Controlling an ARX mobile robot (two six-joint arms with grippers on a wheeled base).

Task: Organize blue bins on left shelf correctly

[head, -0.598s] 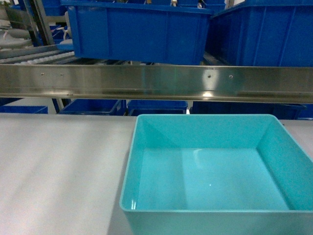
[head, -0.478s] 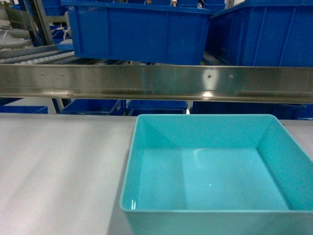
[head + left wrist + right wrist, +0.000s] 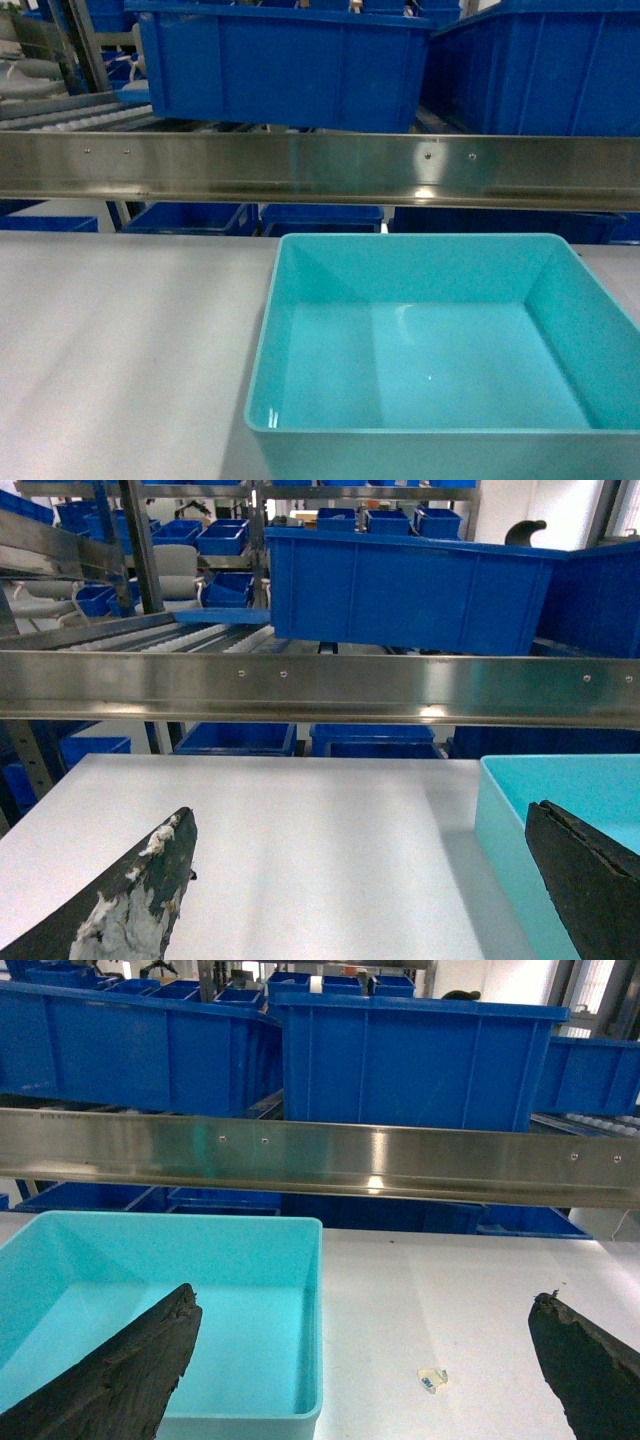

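From the head camera I see the turquoise bin (image 3: 440, 350) sitting empty on the grey tabletop (image 3: 120, 350), just in front of the steel rail (image 3: 320, 168) with royal-blue crates (image 3: 280, 65) behind. Through the left wrist camera my left pincer (image 3: 360, 900) is spread wide and empty beside the bin's left wall. The right wrist camera shows the right pincer (image 3: 370, 1375) likewise gaping and empty at the right wall; the bin looks light, stiff and probably slick, so I'd pinch the thin rim.
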